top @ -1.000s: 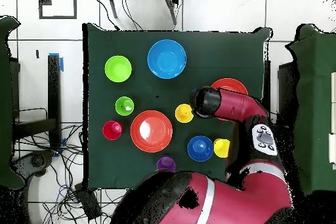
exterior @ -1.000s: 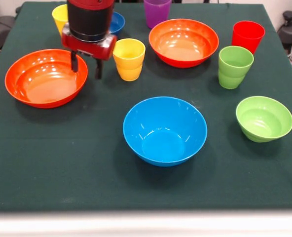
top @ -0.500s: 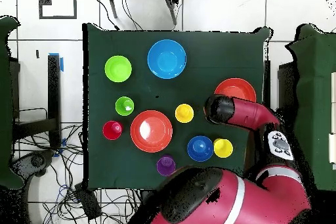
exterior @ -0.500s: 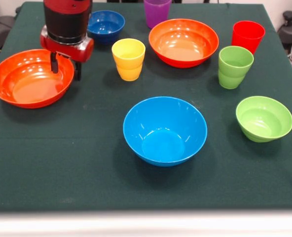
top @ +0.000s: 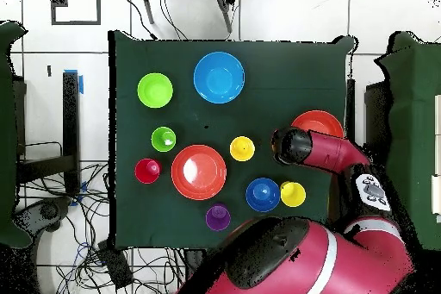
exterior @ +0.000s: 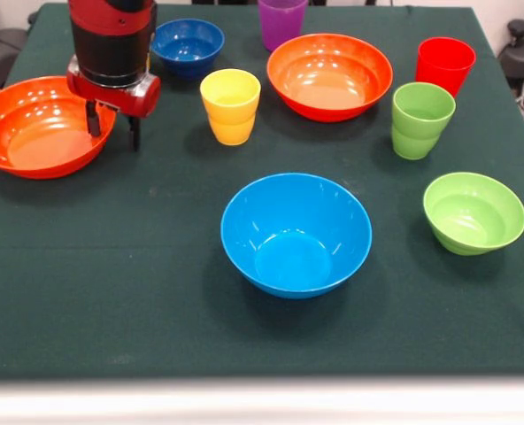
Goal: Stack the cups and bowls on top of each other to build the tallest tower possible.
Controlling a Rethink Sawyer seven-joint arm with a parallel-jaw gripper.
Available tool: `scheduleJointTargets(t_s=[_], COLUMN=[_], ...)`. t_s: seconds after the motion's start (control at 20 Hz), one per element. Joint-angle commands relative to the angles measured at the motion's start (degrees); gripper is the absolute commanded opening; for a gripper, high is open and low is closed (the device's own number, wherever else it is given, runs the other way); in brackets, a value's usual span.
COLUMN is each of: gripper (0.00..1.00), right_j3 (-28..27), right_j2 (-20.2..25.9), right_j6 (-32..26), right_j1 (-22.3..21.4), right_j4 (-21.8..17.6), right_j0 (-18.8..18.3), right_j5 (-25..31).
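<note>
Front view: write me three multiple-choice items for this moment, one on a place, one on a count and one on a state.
1. Where is the gripper?
A. At the rim of the left orange-red bowl
B. Out of the picture
C. In the picture's lower right corner

2. How many bowls are there?
A. Three
B. Five
C. Seven

3. How does the light blue bowl stand?
A. Upright and empty
B. Upside down
C. Upright with a cup inside

Key: A, it hangs over that bowl's right rim; B, two orange-red, one light blue, one dark blue, one lime green; A, its bare inside shows.
</note>
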Motion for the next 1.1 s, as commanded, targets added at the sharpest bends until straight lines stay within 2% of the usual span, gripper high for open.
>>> scheduleJointTargets(t_s=[0.05,0.3,0.65,1.1], gripper=[0.00,0.00,0.00,0.00], right_j3=[-2.34,-1.64,-1.03,-2.20], right_j2=[8.83,12.43,11.69,12.27], right_j6=[-6.46,-9.37,-5.43,-5.33], right_j1=[5.45,4.91,2.41,1.33], right_j4=[-7.08,-8.11,-7.03,-5.50], right_j0=[-0.48,-2.42,-0.58,1.05], right_j5=[-4.05,-3.06,0.43,4.77])
